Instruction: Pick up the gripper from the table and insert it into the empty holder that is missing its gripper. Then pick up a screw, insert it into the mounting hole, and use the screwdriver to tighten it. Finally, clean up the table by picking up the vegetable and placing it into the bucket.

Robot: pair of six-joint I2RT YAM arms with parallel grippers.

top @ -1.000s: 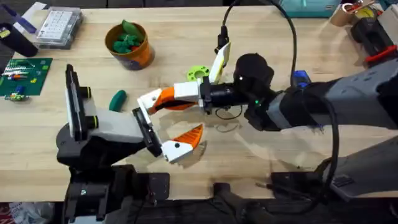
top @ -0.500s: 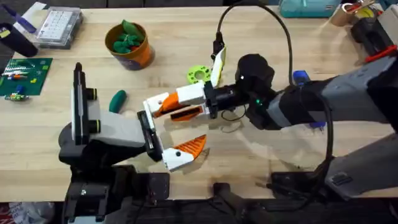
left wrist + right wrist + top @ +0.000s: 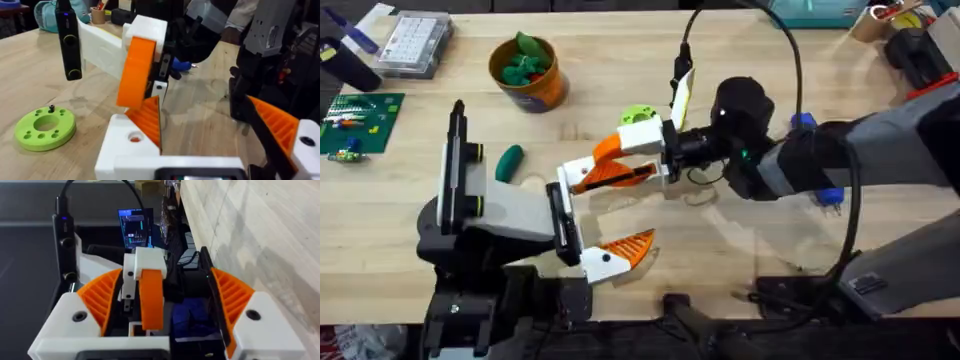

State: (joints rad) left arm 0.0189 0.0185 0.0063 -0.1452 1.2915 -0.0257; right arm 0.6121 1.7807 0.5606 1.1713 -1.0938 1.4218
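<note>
My right gripper reaches left across mid-table and is open around an orange finger. This orange finger has its white base against the far end of the left arm's black rail, covering the holder there. My left gripper is open, with its fixed orange finger at the rail's near end. The dark green vegetable lies on the wood left of the rail. At the back left stands the orange bucket. I can make out a screw and the screwdriver.
A light green disc with a small screw on it lies just behind the grippers. The blue screwdriver peeks from behind the right arm. A circuit board and a clear parts box sit far left.
The right gripper and the orange finger moved right and slightly toward the back. The left arm's rail followed to the right, staying against the finger's base.
</note>
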